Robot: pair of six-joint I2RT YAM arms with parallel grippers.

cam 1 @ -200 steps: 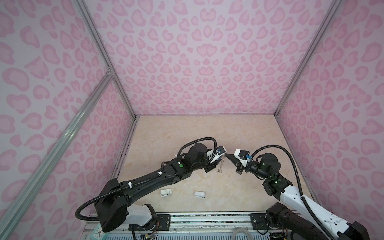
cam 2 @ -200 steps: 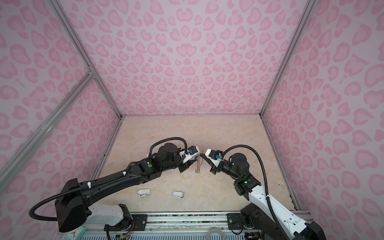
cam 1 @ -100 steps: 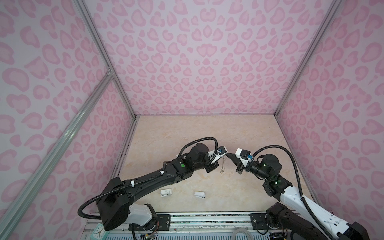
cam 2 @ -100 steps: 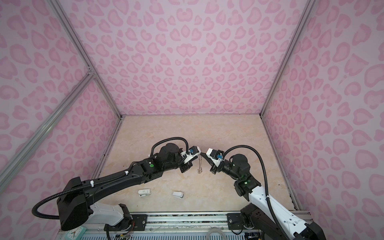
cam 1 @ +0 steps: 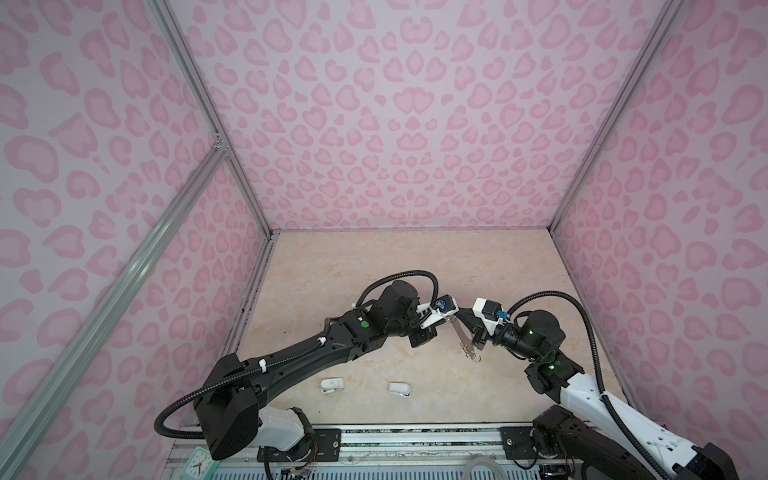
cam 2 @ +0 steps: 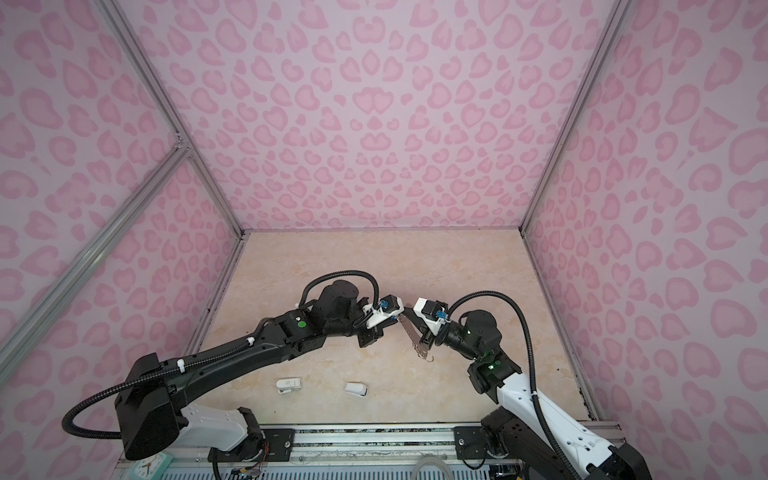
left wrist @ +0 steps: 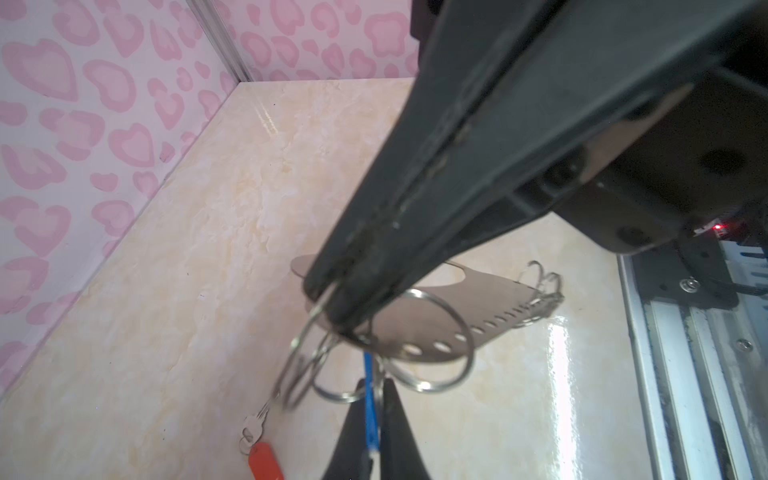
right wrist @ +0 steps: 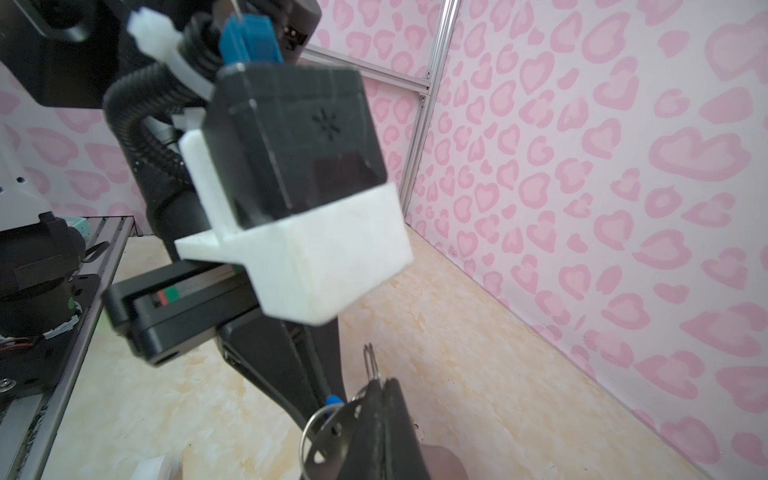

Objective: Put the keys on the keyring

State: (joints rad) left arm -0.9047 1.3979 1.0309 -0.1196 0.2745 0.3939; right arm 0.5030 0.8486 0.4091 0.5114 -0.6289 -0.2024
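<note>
The right hand [left wrist: 330,309] is clenched on the keyring [left wrist: 428,322], a flat grey metal plate with punched holes and wire rings, held above the glossy marbled desk [left wrist: 208,291], right of centre. The left hand [left wrist: 374,379] has black fingers narrowly parted around a thin blue tag [left wrist: 371,415]; whether they grip it is unclear. A red-tagged silver key [left wrist: 251,428] dangles from the rings.

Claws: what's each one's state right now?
Left claw: closed on the blue tag.
Right claw: closed on the keyring.
</note>
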